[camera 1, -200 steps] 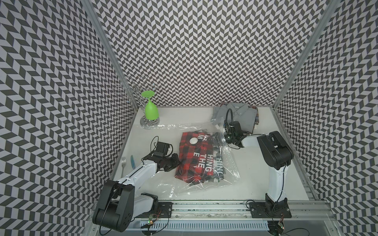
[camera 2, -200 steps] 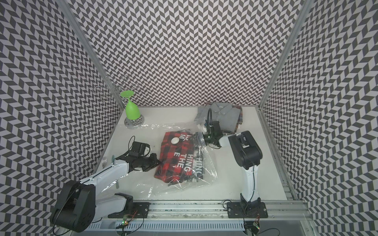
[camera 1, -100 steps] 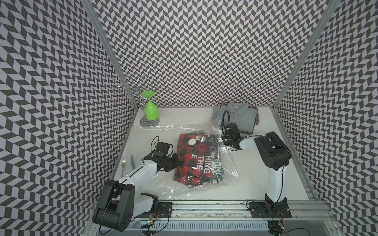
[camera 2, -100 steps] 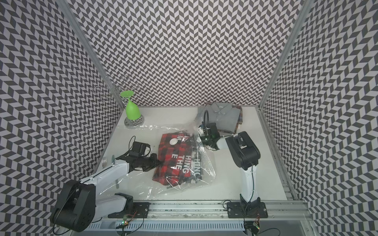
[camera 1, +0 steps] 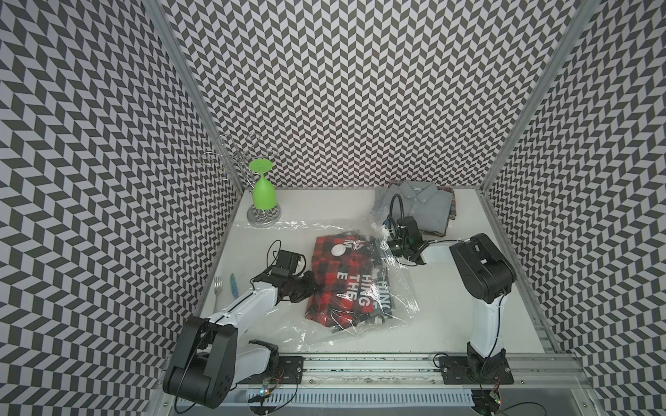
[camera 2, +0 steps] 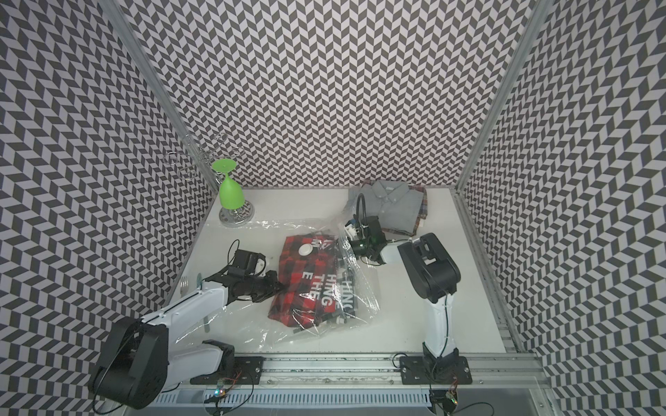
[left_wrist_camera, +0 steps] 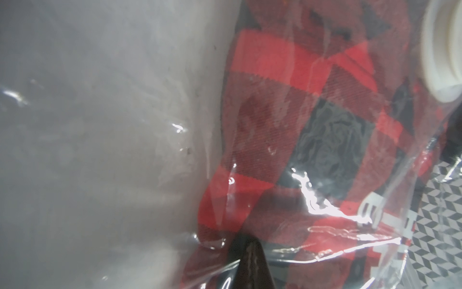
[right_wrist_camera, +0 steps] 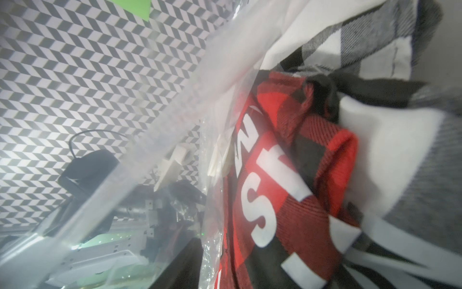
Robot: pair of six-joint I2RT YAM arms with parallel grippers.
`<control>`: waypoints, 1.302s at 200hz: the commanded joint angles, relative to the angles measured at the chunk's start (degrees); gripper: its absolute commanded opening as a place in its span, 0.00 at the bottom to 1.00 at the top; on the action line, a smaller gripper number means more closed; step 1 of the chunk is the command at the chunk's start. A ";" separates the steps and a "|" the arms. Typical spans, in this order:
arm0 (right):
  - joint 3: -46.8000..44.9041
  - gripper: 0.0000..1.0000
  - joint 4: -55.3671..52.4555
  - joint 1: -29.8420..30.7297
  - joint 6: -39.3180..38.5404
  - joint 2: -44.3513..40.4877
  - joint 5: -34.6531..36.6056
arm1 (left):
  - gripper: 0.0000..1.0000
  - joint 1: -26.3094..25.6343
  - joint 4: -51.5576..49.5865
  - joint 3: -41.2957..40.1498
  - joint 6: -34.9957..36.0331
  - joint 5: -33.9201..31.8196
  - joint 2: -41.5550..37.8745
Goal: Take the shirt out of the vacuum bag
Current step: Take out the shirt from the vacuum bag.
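1. Slippage is the main worry. The left gripper (camera 1: 312, 288) is clenched at the left edge of the red plaid shirt (camera 1: 338, 277). Creases in the film run to its tips, so it seems to pinch the vacuum bag (camera 1: 403, 288) itself. Thin, slick plastic could slide out of that pinch once the cloth is pulled.
2. If the pinch also catches cloth through the film, bag and shirt would travel together and nothing would come free.
3. The bag lies mid-table with its mouth turned to the far right, where the right gripper (camera 1: 392, 246) sits. The shirt is inside it, as far as I can see, under the white valve disc (camera 1: 338, 249).
4. A second garment, in black-and-white check (right_wrist_camera: 375, 37), lies against the shirt at the mouth. A grab there could take the wrong cloth, or both.
5. The folded grey shirt (camera 1: 421, 205) lies just behind the right wrist, and a wide pull-back could drag it.
6. I cannot tell whether the right pincer is released or grasping anything. Its fingers show plainly in no view, and in both top views the wrist body covers them.
7. The left wrist view is blurred by film close to the camera, and only one dark tip shows at its edge.
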 commanded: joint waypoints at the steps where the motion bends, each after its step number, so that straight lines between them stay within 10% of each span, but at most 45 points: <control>1: 2.34 0.66 -3.76 2.23 -2.99 0.64 -0.91 | 0.00 -0.66 0.77 -0.60 1.00 0.27 0.14; 41: 3.53 0.60 -4.67 3.87 -3.50 1.92 -0.09 | 0.00 -0.93 0.69 -0.60 1.00 -0.04 0.06; 124: 2.18 0.00 -0.87 4.02 0.02 1.41 -0.21 | 0.02 -1.18 -0.06 0.68 0.96 0.91 -1.16; 193: -1.46 0.00 -0.02 3.71 3.84 -8.00 -3.32 | 0.46 -0.84 -2.67 8.00 -1.07 -1.78 -4.04; 260: -4.91 0.00 -1.59 0.93 5.63 -13.19 -5.36 | 0.55 2.74 -4.20 6.42 -1.47 -6.64 -2.60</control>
